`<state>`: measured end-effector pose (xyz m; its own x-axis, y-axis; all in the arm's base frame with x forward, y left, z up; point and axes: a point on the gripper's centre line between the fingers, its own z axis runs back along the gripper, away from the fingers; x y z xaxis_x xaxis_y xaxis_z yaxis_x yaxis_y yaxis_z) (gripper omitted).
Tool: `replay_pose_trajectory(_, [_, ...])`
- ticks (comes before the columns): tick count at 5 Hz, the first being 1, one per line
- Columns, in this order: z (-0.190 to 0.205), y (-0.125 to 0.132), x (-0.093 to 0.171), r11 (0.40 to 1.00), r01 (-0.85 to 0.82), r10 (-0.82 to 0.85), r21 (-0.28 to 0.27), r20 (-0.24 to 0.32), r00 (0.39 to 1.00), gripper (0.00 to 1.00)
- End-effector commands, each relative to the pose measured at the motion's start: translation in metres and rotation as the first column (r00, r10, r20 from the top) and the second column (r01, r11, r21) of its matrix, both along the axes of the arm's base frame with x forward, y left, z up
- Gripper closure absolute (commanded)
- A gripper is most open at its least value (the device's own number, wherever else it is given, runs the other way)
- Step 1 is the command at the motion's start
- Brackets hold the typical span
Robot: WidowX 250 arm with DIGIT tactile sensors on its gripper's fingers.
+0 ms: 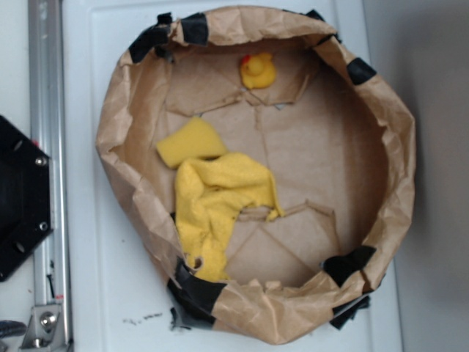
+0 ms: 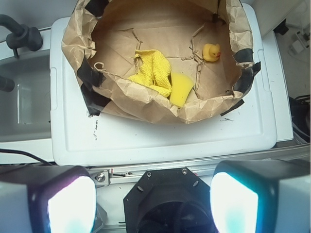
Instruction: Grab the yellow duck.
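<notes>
Yellow duck (image 1: 258, 71) sits alone by the paper bowl (image 1: 381, 242) wall (easy to reach); pincer (image 2: 153, 204) waits wide open.

Duck (image 1: 258, 71), sponge (image 1: 190, 142) and cloth (image 1: 216, 205) inside paper basin (image 1: 117, 110); sponge touching cloth, duck well apart.

This looks like a robot lab bench, not a home. I work over a white plastic lid (image 2: 160, 141) that serves as my table, and on it sits a makeshift pen of crumpled brown paper (image 1: 132, 110) patched with black tape (image 1: 198, 293). An aluminium rail (image 1: 45, 147) runs along the lid's edge beside my black base (image 2: 167, 199). Cables (image 2: 19, 36) lie off to one side in the wrist view.
</notes>
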<state>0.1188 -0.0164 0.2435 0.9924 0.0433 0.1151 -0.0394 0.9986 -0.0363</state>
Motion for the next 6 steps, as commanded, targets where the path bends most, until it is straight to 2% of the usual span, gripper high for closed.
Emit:
replay_pose_trajectory(1, [0.000, 0.000, 0.000, 1.000, 0.000, 0.000, 0.000, 0.000, 1.000, 0.00])
replay_pose_trajectory(2, [-0.025, 0.025, 0.048, 0.969, 0.019, -0.002, 0.247, -0.068, 0.998, 0.00])
replay_pose_trajectory(3, [-0.053, 0.028, 0.099, 0.963, 0.253, -0.259, 0.094, 0.060, 0.964, 0.00])
replay_pose_trajectory(4, [-0.071, 0.046, 0.139, 0.910, 0.322, -0.356, 0.260, 0.096, 0.930, 0.00])
replay_pose_trajectory(5, [-0.108, 0.050, 0.168, 0.846, 0.478, -0.510, 0.237, 0.099, 0.854, 0.00])
replay_pose_trajectory(6, [-0.141, 0.044, 0.175, 0.758, 0.609, -0.630, 0.233, 0.023, 0.776, 0.00])
